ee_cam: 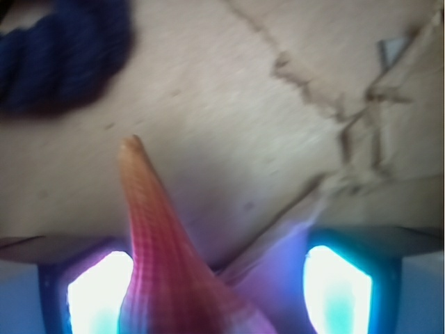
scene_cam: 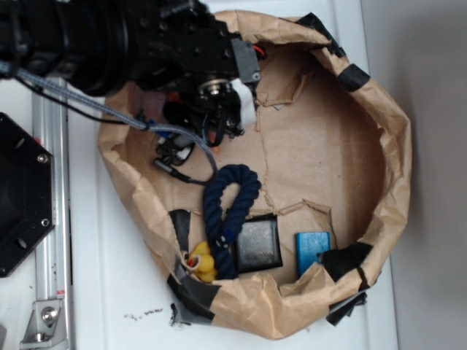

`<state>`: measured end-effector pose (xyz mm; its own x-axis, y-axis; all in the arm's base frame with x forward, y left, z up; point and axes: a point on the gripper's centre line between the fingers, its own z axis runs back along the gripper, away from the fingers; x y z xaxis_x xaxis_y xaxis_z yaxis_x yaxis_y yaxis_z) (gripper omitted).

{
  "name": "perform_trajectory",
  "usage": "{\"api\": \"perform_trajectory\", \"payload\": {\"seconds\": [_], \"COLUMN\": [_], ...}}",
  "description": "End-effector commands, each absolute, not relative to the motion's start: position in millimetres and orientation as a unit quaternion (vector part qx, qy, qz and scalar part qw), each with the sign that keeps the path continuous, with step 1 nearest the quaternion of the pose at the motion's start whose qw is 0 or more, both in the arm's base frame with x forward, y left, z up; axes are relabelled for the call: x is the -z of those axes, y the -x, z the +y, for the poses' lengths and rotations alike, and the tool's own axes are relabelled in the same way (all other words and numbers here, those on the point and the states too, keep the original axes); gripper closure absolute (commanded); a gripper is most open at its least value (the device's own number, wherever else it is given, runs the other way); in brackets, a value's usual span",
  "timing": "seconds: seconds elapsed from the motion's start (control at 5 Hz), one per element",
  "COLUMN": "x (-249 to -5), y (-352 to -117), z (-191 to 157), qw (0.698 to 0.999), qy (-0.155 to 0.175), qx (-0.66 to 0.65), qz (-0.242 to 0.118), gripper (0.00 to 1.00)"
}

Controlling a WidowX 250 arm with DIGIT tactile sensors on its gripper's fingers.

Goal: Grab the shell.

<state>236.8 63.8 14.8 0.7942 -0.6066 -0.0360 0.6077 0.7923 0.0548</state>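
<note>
1. Where the wrist view begins, at its lower edge, the shell [ee_cam: 163,271] rises between the two glowing fingers [ee_cam: 97,292] of the gripper [ee_cam: 208,306]; its wide ribbed end fills the bottom of the frame and its thin orange tip points up and away over the paper.
2. Whether the fingers press on the shell or merely stand beside it I cannot tell: the left finger sits just beside the shell's flank, the right one is apart from it, and the glare hides any contact.
3. Beyond the tip lies the creased brown paper floor [ee_cam: 278,125], with torn seams running across it to the right.
4. Farther off, in the upper left corner of the wrist view, part of the dark blue rope [ee_cam: 62,56] shows, blurred.
5. Seen from the exterior view, the black arm [scene_cam: 109,36] reaches in from the upper left, and the gripper [scene_cam: 211,124] hangs low over the upper left part of a crumpled paper bag [scene_cam: 394,146] with rolled-down walls patched with black tape [scene_cam: 354,76].
6. The shell cannot be made out in this view; the arm's head covers that spot.
7. Lower in the bag, the blue rope [scene_cam: 230,211] forms a loop, with a yellow rubber duck [scene_cam: 202,262] touching its lower left end.
8. A black square pouch [scene_cam: 257,244] lies just beside the rope on the right, and a blue rectangular block [scene_cam: 312,248] sits near the pouch, against the bag wall.
</note>
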Motion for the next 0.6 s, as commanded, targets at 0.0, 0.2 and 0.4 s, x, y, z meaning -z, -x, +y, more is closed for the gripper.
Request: {"api": "perform_trajectory", "payload": {"seconds": [0.0, 0.2, 0.4], "x": [-19, -47, -97], "y": [-242, -241, -248], "z": [69, 64, 50], "qw": [0.96, 0.959, 0.957], "qy": [-0.03, -0.057, -0.086], "qx": [0.279, 0.272, 0.251], "qz": [-0.014, -0.049, -0.122], "gripper": [1.0, 1.0, 1.0]}}
